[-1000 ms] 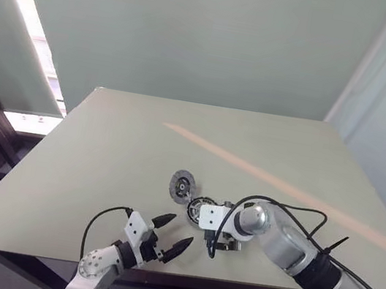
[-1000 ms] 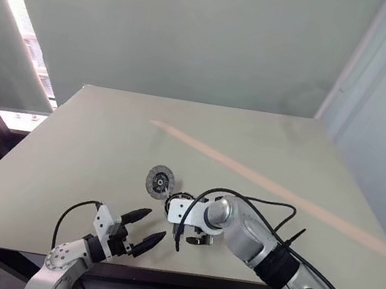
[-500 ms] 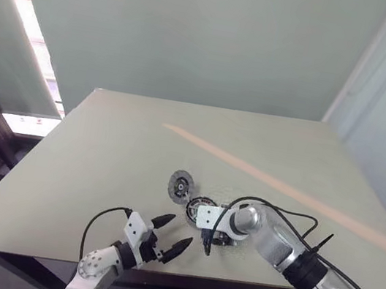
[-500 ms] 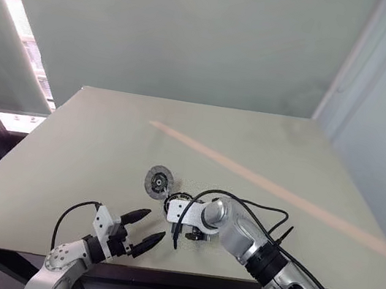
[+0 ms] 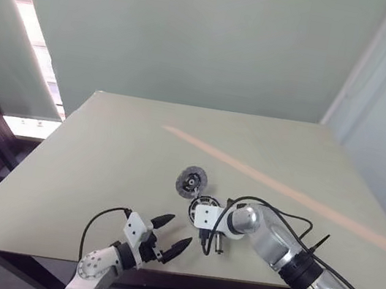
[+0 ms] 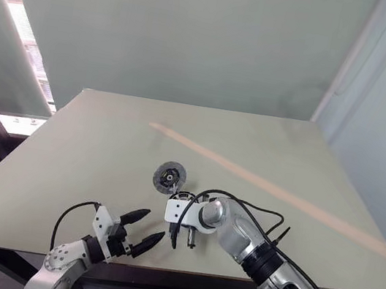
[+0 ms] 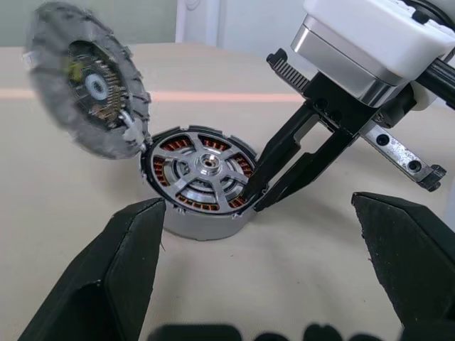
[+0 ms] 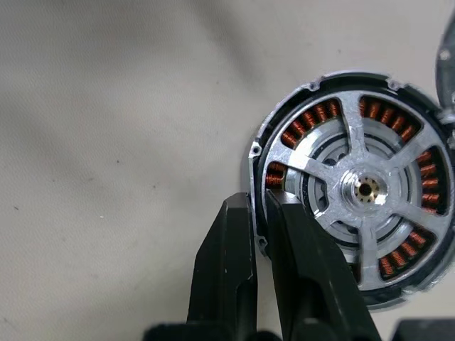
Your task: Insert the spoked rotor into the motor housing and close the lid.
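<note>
- I have the right gripper (image 8: 257, 213) nearly shut, pinching the rim of the round dark motor housing (image 7: 202, 183) with copper windings, to steady it on the table (image 5: 103, 152).
- The shiny silver spoked rotor (image 8: 362, 192) sits inside; the silver-grey lid (image 7: 89, 89) stands tilted beside it.
- My left gripper (image 5: 172, 234) waits wide apart, nearby.

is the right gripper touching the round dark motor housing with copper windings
Touching. In the right wrist view, the right gripper has its two black fingers pinched over the motor housing rim, one outside and one inside.

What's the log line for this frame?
rotor: in housing | lid: off, tilted beside housing | right gripper: pinching housing rim | left gripper: open, clear
</note>
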`<state>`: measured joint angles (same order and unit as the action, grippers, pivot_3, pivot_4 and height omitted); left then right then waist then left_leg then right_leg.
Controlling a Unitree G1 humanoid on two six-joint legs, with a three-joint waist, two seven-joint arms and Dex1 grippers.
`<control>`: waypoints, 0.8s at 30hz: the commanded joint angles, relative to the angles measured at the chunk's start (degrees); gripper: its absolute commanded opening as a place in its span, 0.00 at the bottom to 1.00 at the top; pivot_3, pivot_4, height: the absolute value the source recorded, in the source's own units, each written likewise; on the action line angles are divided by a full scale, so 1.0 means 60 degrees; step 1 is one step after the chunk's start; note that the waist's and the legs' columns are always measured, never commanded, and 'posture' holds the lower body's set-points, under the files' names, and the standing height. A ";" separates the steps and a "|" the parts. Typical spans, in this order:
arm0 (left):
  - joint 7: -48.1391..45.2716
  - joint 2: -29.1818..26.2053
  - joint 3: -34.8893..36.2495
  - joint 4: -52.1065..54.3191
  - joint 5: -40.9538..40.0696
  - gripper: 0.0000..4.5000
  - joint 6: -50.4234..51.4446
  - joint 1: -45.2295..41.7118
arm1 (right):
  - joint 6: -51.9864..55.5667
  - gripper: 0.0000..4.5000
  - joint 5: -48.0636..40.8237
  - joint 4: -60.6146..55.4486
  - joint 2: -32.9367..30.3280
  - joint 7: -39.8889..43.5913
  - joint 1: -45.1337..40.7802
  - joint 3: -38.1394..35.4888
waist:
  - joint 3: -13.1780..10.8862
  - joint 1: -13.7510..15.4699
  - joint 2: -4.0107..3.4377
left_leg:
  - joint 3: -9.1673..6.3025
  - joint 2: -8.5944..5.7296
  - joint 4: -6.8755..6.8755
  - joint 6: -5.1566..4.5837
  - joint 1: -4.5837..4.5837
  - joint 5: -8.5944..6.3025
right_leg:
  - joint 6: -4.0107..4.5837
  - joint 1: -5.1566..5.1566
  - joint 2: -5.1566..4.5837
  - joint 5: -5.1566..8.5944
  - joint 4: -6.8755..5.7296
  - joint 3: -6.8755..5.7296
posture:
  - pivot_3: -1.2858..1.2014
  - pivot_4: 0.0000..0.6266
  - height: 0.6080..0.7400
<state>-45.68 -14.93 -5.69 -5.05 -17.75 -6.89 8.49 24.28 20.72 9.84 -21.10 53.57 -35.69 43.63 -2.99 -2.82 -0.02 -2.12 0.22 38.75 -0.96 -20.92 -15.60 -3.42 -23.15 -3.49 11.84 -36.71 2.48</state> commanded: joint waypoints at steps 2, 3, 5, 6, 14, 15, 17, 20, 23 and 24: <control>0.0025 -0.0005 0.0088 0.0250 -0.0010 1.00 -0.0190 -0.0123 | -0.0140 0.00 0.0138 0.0019 0.0061 -0.0012 -0.0147 -0.0249 | 0.0000 0.0000 0.0000 | -0.0001 0.0001 -0.0001 0.0000 0.0000 0.0000 | 0.0000 0.0000 0.0002 0.0000 -0.0001 0.0000 | 0.52 0.00 1.00; 0.0028 -0.0004 0.0088 0.0249 -0.0008 1.00 -0.0193 -0.0124 | -0.0130 0.00 0.0091 -0.0001 0.0098 -0.0025 -0.0131 -0.0315 | 0.0000 0.0000 0.0000 | -0.0001 0.0001 -0.0001 0.0000 0.0000 0.0000 | 0.0000 -0.0001 0.0002 0.0000 -0.0001 0.0000 | 0.52 0.00 1.00; 0.0031 -0.0004 0.0091 0.0233 -0.0004 1.00 -0.0206 -0.0136 | -0.0121 0.00 -0.0028 -0.0072 0.0175 -0.0038 -0.0118 -0.0463 | 0.0000 -0.0001 0.0000 | 0.0001 0.0001 -0.0003 0.0000 -0.0001 0.0000 | 0.0000 -0.0004 0.0003 0.0000 0.0000 0.0002 | 0.52 0.00 1.00; 0.0032 -0.0005 0.0095 0.0223 -0.0003 1.00 -0.0208 -0.0144 | -0.0073 0.00 -0.0088 -0.0115 0.0215 -0.0034 -0.0111 -0.0539 | 0.0000 -0.0001 0.0000 | 0.0001 0.0002 -0.0003 0.0000 -0.0001 0.0000 | 0.0000 -0.0004 0.0003 0.0000 0.0000 0.0002 | 0.52 0.00 1.00; 0.0016 -0.0036 0.0104 0.0152 0.0017 1.00 -0.0225 -0.0187 | 0.0170 0.00 -0.0183 -0.0425 0.0282 0.0182 -0.0040 -0.0768 | 0.0000 0.0001 -0.0001 | 0.0000 0.0007 -0.0004 0.0001 -0.0002 0.0000 | 0.0001 -0.0006 0.0008 0.0000 0.0001 0.0001 | 0.52 0.00 1.00; 0.0013 -0.0036 0.0102 0.0150 0.0015 1.00 -0.0224 -0.0191 | 0.0221 0.00 -0.0206 -0.0457 0.0299 0.0191 -0.0021 -0.0800 | 0.0000 0.0001 -0.0001 | 0.0000 0.0007 -0.0005 0.0001 -0.0003 0.0000 | 0.0001 -0.0007 0.0009 0.0000 0.0001 0.0001 | 0.52 0.00 1.00; 0.0002 -0.0038 0.0098 0.0137 0.0014 1.00 -0.0226 -0.0194 | 0.0384 0.00 -0.0290 -0.0571 0.0345 0.0225 0.0035 -0.0883 | 0.0000 0.0002 -0.0001 | 0.0000 0.0007 -0.0006 0.0001 -0.0004 -0.0001 | 0.0001 -0.0009 0.0009 0.0000 0.0003 0.0002 | 0.52 0.00 1.00; -0.0024 -0.0052 0.0100 0.0111 0.0011 1.00 -0.0233 -0.0190 | 0.0881 0.00 -0.0524 -0.0931 0.0458 0.0309 0.0162 -0.1073 | -0.0001 0.0005 -0.0001 | 0.0000 0.0007 -0.0010 0.0001 -0.0011 -0.0001 | 0.0001 -0.0017 0.0009 0.0000 0.0003 0.0002 | 0.52 0.00 1.00; -0.0048 -0.0071 0.0118 0.0076 0.0001 1.00 -0.0243 -0.0189 | 0.1573 0.00 -0.0685 -0.1596 0.0599 0.0272 0.0351 -0.1266 | 0.0000 0.0003 -0.0001 | -0.0001 0.0007 -0.0014 0.0002 -0.0026 -0.0001 | 0.0001 -0.0023 0.0008 0.0000 0.0005 0.0001 | 0.52 0.00 1.00; -0.0049 -0.0073 0.0118 0.0078 -0.0001 1.00 -0.0249 -0.0178 | 0.1832 0.00 -0.0624 -0.1780 0.0618 0.0205 0.0397 -0.1260 | -0.0001 0.0003 -0.0001 | 0.0000 0.0007 -0.0015 0.0002 -0.0037 -0.0001 | 0.0000 -0.0027 0.0008 0.0000 0.0005 0.0003 | 0.52 0.00 1.00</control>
<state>-45.76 -15.14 -5.64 -5.12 -17.74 -7.32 8.25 33.59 17.75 3.93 -17.89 55.20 -32.70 38.07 -3.00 -2.80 -0.02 -2.12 0.26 38.66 -0.95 -21.21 -15.61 -3.45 -23.39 -3.44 11.82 -36.68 2.50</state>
